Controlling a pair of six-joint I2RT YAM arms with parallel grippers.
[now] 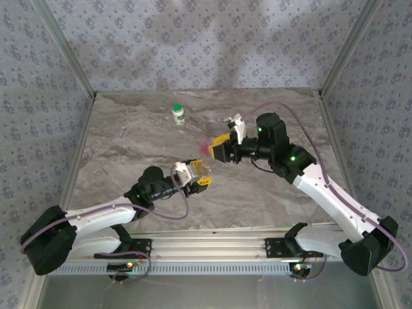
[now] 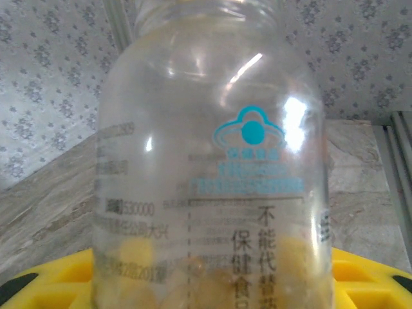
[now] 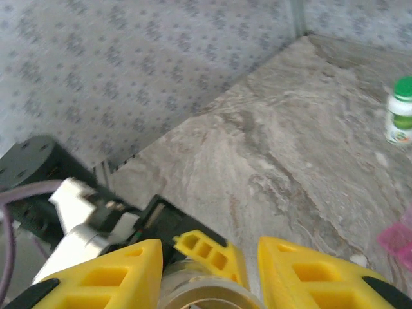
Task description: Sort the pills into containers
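My left gripper (image 1: 196, 177) is shut on the clear vial (image 1: 188, 170), holding it up just left of the table's middle. Up close the vial (image 2: 212, 161) has printed text and yellow pills (image 2: 193, 283) in its bottom, with my yellow fingers (image 2: 45, 280) either side. My right gripper (image 1: 214, 152) reaches in from the right. Its yellow fingers (image 3: 122, 277) sit shut against the vial's round top (image 3: 206, 297); I cannot tell whether that top is a cap. The pink pill case (image 1: 206, 147) (image 3: 399, 237) lies on the table under that arm. The white bottle with green cap (image 1: 178, 114) (image 3: 400, 111) stands upright at the back.
The grey marbled table (image 1: 129, 141) is boxed in by patterned walls, with metal posts (image 1: 71, 58) at the corners. An aluminium rail (image 1: 206, 248) runs along the near edge between the arm bases. Bare tabletop lies to the left and in front of the white bottle.
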